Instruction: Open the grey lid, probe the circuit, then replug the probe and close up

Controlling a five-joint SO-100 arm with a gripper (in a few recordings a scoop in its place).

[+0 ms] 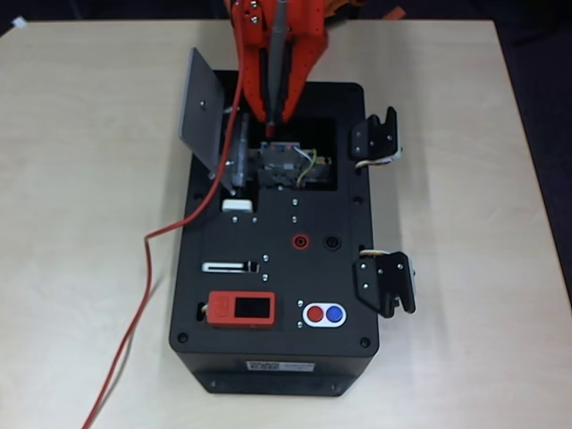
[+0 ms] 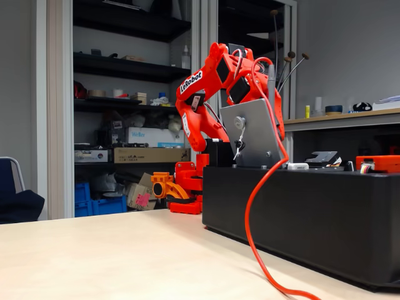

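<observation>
Overhead, orange tool (image 1: 273,112) clenched on the grey probe (image 1: 281,58), held nearly upright with its dark tip down at the rear edge of the recess, just above the circuit (image 1: 284,165) of silvery contacts in the black box (image 1: 277,357). Grey lid (image 1: 204,107) swung open, tilted up at the recess's left side; seen from the fixed view (image 2: 250,134) standing upright with its knob facing the camera. Red cable (image 1: 147,268) trailing past the lid, over the box's left edge and across the desk (image 1: 80,268). Red device (image 1: 241,310) and red and blue buttons (image 1: 324,315) near the front.

Grey lid (image 1: 202,107) matt metal; black box (image 1: 268,357) matt; table (image 1: 80,179) pale wood-grain.
</observation>
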